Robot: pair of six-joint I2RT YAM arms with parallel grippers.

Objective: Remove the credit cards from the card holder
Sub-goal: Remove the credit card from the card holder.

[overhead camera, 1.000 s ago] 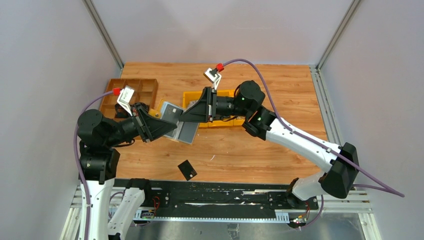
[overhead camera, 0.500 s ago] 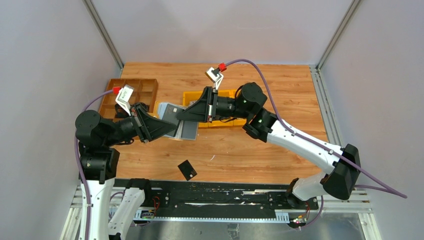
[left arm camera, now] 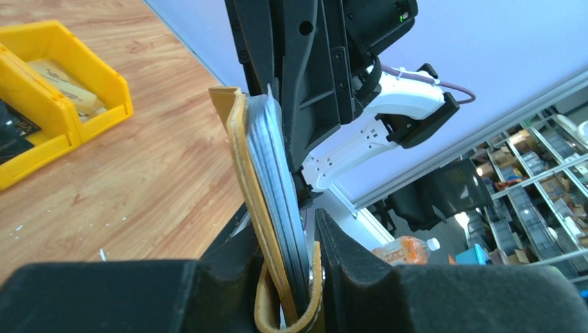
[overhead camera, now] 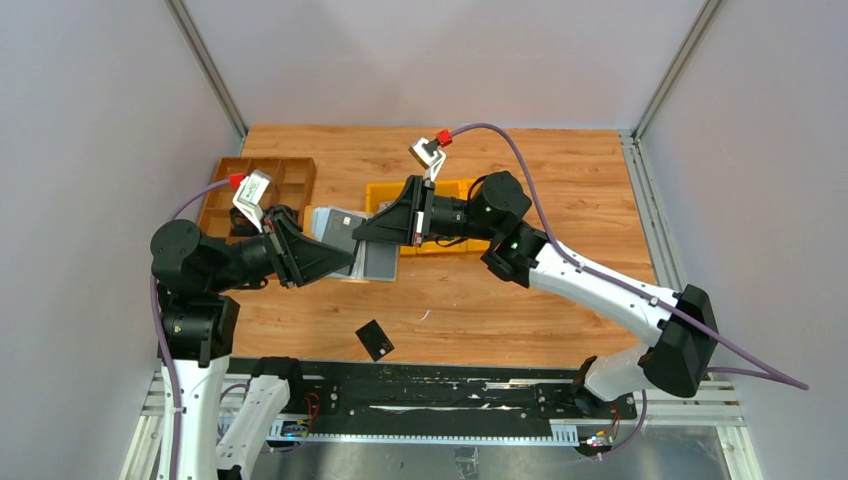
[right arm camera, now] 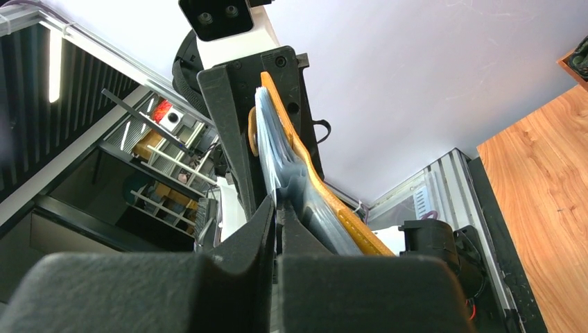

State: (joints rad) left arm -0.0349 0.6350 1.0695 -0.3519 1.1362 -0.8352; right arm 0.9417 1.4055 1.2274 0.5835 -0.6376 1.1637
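Gripping a credit card (right arm camera: 274,149) for withdrawal.
My left hand (left arm camera: 288,243) clamps the card holder (left arm camera: 239,180); my right hand (right arm camera: 277,211) pinches the card; next, pull straight.

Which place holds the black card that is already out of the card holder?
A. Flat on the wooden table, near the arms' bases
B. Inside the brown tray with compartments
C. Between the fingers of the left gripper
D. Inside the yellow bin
A: the black card lies flat on the bare wooden table, close to the near edge where the arms are bolted, and nothing touches it.
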